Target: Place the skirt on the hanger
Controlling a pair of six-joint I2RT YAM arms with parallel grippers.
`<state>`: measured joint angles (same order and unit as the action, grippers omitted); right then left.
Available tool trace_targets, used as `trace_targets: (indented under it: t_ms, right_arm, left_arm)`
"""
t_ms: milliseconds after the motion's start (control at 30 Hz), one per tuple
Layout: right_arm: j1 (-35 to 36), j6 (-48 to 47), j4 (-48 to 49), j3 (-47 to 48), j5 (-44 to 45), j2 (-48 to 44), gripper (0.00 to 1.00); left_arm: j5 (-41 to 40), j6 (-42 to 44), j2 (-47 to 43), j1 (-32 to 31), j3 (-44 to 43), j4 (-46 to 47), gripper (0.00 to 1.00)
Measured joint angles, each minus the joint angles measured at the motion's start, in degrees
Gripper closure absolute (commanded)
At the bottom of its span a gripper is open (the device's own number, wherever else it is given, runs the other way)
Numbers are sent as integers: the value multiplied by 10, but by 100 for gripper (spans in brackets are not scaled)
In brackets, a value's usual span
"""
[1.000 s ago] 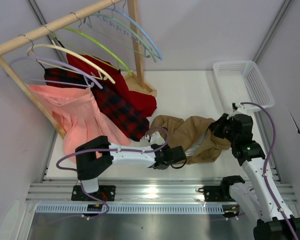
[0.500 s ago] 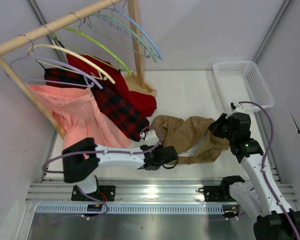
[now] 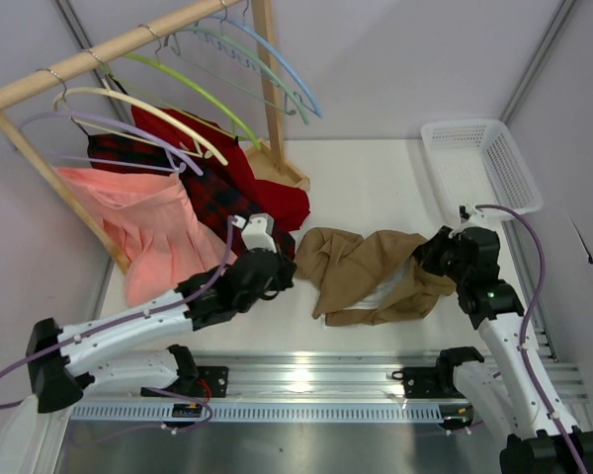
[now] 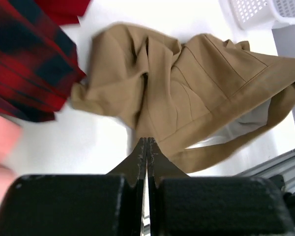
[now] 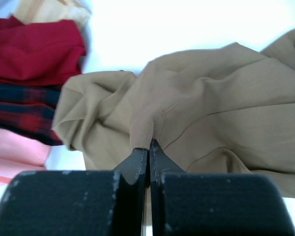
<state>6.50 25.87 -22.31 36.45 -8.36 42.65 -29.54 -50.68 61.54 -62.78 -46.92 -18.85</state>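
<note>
A tan skirt lies crumpled on a white bench, near its front edge and between the two arms. The right tool is clenched on a fold at the skirt's right side, so the fabric rises to a small peak at its tips. The left tool is clenched too, but on nothing. From above it sits just left of the skirt and apart from it, close to a red-and-black plaid skirt. A wooden rail slants across the upper left and carries several hangers. Among them is the pale sage-green hanger, bare, between a lime one and a light blue one. Below the rail hang the plaid skirt, a pink skirt and a red garment (their lower edges reach the bench). A white basket stands at the far right — only a little apart from the skirt.
</note>
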Motion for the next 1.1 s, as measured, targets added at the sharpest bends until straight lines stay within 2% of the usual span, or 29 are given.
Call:
trace_targets:
  t_ms: [167, 300, 400, 533, 667, 700, 900, 1100]
  right_arm:
    - [0, 11, -40, 35, -28, -39, 100]
    - [0, 13, -58, 103, -42, -48, 100]
    - [0, 11, -57, 121, -42, -48, 100]
    - [1, 8, -61, 102, -42, -38, 100]
    - [1, 7, -66, 55, -41, -31, 100]
    - [1, 5, -68, 46, -40, -31, 100]
    - [1, 0, -57, 23, -40, -35, 100]
    - [1, -1, -37, 13, -40, -34, 100]
  left_arm:
    - [27, 122, -58, 38, -66, -60, 100]
    - [47, 176, -81, 47, -137, -76, 100]
    - [71, 181, -85, 48, -136, -72, 100]
    - [93, 144, -66, 29, -70, -48, 99]
    - [86, 95, 8, -42, -31, -47, 84]
    - [83, 87, 26, -57, -31, -45, 71]
    - [70, 44, 140, -116, -46, -33, 49]
    - [67, 26, 250, -136, -93, -31, 43]
